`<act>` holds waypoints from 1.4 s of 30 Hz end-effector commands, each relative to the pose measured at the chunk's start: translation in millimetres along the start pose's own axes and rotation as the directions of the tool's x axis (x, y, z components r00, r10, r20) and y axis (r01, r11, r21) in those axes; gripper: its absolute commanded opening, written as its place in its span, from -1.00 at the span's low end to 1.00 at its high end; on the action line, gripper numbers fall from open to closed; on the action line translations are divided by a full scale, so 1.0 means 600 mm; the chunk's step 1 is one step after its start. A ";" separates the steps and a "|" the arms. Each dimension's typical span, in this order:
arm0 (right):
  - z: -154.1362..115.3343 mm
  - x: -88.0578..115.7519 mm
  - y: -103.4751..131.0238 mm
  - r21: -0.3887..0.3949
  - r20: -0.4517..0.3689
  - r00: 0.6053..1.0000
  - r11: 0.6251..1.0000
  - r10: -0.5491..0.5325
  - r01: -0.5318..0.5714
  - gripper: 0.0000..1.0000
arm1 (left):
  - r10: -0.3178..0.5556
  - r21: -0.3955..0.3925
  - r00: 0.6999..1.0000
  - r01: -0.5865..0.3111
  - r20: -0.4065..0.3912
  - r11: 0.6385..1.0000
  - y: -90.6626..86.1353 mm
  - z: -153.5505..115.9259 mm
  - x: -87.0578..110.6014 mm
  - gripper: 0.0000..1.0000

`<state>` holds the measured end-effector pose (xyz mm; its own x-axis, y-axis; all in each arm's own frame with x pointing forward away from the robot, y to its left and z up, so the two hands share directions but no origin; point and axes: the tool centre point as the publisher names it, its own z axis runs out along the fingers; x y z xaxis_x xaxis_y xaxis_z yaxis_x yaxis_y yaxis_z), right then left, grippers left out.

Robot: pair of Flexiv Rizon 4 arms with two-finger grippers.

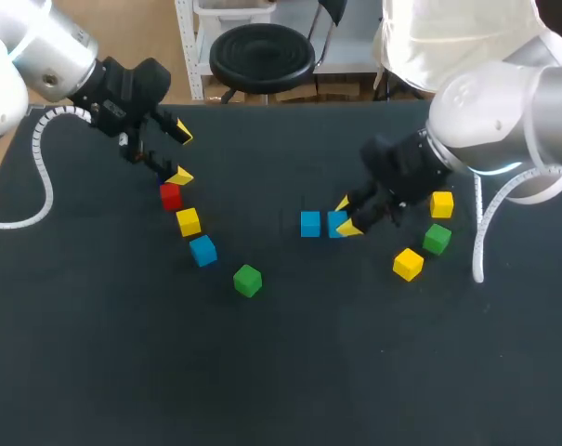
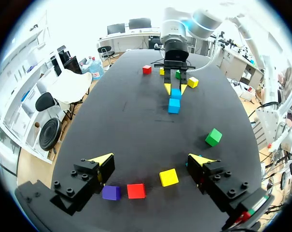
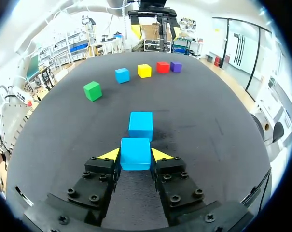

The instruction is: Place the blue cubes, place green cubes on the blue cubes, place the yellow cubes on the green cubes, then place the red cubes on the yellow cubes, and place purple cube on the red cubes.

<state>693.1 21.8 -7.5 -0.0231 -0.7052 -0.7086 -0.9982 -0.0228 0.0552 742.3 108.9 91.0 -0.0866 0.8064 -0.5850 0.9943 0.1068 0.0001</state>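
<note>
Right gripper (image 3: 135, 155) clamps one blue cube (image 3: 135, 151); second blue cube (image 3: 141, 124) just ahead (barely apart). Advise releasing square, aligned. Left gripper (image 2: 150, 160) wide.

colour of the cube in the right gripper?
Blue. The cube in the right gripper shows clearest in the right wrist view.

A wide table (image 1: 281, 372) is seen, covered with a dark, matte surface that is almost black. Its far edge is seen as a straight line, and its left edge runs at a slant in the head view. The surface is lit evenly from above, and a pale sheen is noticed on it in the right wrist view.
</note>
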 end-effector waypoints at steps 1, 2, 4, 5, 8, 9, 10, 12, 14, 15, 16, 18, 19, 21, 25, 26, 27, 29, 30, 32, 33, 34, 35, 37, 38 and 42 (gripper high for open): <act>-0.001 0.000 -0.003 0.003 0.002 1.000 1.000 0.001 -0.001 -1.00 | 0.001 -0.002 1.000 -0.001 0.000 1.000 -0.002 0.000 0.001 1.00; -0.002 0.000 -0.003 0.004 0.001 1.000 1.000 0.001 -0.001 -1.00 | 0.001 -0.002 1.000 -0.001 0.000 1.000 -0.002 0.000 0.001 1.00; -0.002 0.000 -0.004 0.005 -0.001 1.000 1.000 0.002 -0.002 -1.00 | 0.001 -0.002 1.000 -0.001 0.000 1.000 -0.002 0.000 0.001 1.00; -0.003 0.001 -0.005 0.005 -0.001 1.000 1.000 0.002 -0.002 -1.00 | 0.001 -0.002 1.000 -0.001 0.000 1.000 -0.002 0.000 0.001 1.00; -0.002 0.002 -0.006 0.006 -0.002 1.000 1.000 0.006 -0.006 -1.00 | 0.001 -0.002 1.000 -0.001 0.000 1.000 -0.002 0.000 0.001 1.00; -0.002 0.003 -0.006 0.005 -0.003 1.000 1.000 0.007 -0.007 -1.00 | 0.001 -0.002 1.000 -0.001 0.000 1.000 -0.002 0.000 0.001 1.00; -0.001 0.003 -0.007 0.004 -0.003 1.000 1.000 0.009 -0.009 -1.00 | 0.001 -0.002 1.000 -0.001 0.000 1.000 -0.002 0.000 0.001 1.00; 0.001 0.002 -0.007 0.002 -0.004 1.000 1.000 0.011 -0.011 -1.00 | 0.001 -0.002 1.000 -0.001 0.000 1.000 -0.002 0.000 0.001 1.00; 0.002 0.003 -0.007 0.000 -0.003 1.000 1.000 0.014 -0.014 -1.00 | 0.001 -0.002 1.000 -0.001 0.000 1.000 -0.002 0.000 0.001 1.00; 0.003 0.003 -0.008 0.000 -0.003 1.000 1.000 0.015 -0.015 -1.00 | 0.001 -0.002 1.000 -0.001 0.000 1.000 -0.002 0.000 0.001 1.00; 0.004 0.003 -0.008 -0.002 -0.003 1.000 1.000 0.016 -0.016 -1.00 | 0.001 -0.002 1.000 -0.001 0.000 1.000 -0.002 0.000 0.001 1.00; 0.004 0.003 -0.008 -0.003 -0.003 1.000 1.000 0.017 -0.017 -1.00 | 0.001 -0.002 1.000 -0.001 0.000 1.000 -0.002 0.000 0.001 1.00; 0.004 0.002 -0.008 -0.003 -0.003 1.000 1.000 0.017 -0.017 -1.00 | 0.001 -0.002 1.000 -0.001 0.000 1.000 -0.002 0.000 0.001 1.00; 0.004 0.002 -0.008 -0.004 -0.005 1.000 1.000 0.018 -0.018 -1.00 | 0.001 -0.002 1.000 -0.001 0.000 1.000 -0.002 0.000 0.001 1.00; 0.004 0.003 -0.008 -0.005 -0.007 1.000 1.000 0.021 -0.021 -1.00 | 0.001 -0.002 1.000 -0.001 0.000 1.000 -0.002 0.000 0.001 1.00; 0.004 0.003 -0.008 -0.005 -0.007 1.000 1.000 0.022 -0.022 -1.00 | 0.001 -0.002 1.000 -0.001 0.000 1.000 -0.002 0.000 0.001 1.00; 0.004 0.003 -0.008 -0.005 -0.007 1.000 1.000 0.022 -0.022 -1.00 | 0.001 -0.002 1.000 -0.001 0.000 1.000 -0.002 0.000 0.001 1.00; 0.004 0.003 -0.008 -0.005 -0.008 1.000 1.000 0.023 -0.023 -1.00 | 0.001 -0.002 1.000 -0.001 0.000 1.000 -0.002 0.000 0.001 1.00; 0.004 0.004 -0.008 -0.005 -0.007 1.000 1.000 0.023 -0.023 -1.00 | 0.001 -0.002 1.000 -0.001 0.000 1.000 -0.002 0.000 0.001 1.00; 0.005 0.004 -0.008 -0.005 -0.008 1.000 1.000 0.023 -0.024 -1.00 | 0.001 -0.002 1.000 -0.001 0.000 1.000 -0.002 0.000 0.001 1.00; 0.005 0.004 -0.008 -0.006 -0.008 1.000 1.000 0.024 -0.024 -1.00 | 0.001 -0.002 1.000 -0.001 0.000 1.000 -0.002 0.000 0.001 1.00; 0.005 0.004 -0.008 -0.006 -0.008 1.000 1.000 0.024 -0.024 -1.00 | 0.001 -0.002 1.000 -0.001 0.000 1.000 -0.002 0.000 0.001 1.00; 0.005 0.004 -0.008 -0.007 -0.008 1.000 1.000 0.024 -0.024 -1.00 | 0.001 -0.002 1.000 -0.001 0.000 1.000 -0.002 0.000 0.001 1.00; 0.005 0.004 -0.008 -0.008 -0.008 1.000 1.000 0.023 -0.023 -1.00 | 0.001 -0.002 1.000 -0.001 0.000 1.000 -0.002 0.000 0.001 1.00; 0.005 0.004 -0.008 -0.008 -0.009 1.000 1.000 0.023 -0.023 -1.00 | 0.001 -0.002 1.000 -0.001 0.000 1.000 -0.002 0.000 0.001 1.00; 0.005 0.004 -0.008 -0.009 -0.009 1.000 1.000 0.024 -0.025 -1.00 | 0.001 -0.002 1.000 -0.001 0.000 1.000 -0.002 0.000 0.001 1.00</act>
<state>696.2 21.9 -11.1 -0.0459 -0.7117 -0.7010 -0.9970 -0.0108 0.0762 742.3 108.9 91.0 -0.0866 0.8064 -0.5850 0.9943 0.1068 0.0001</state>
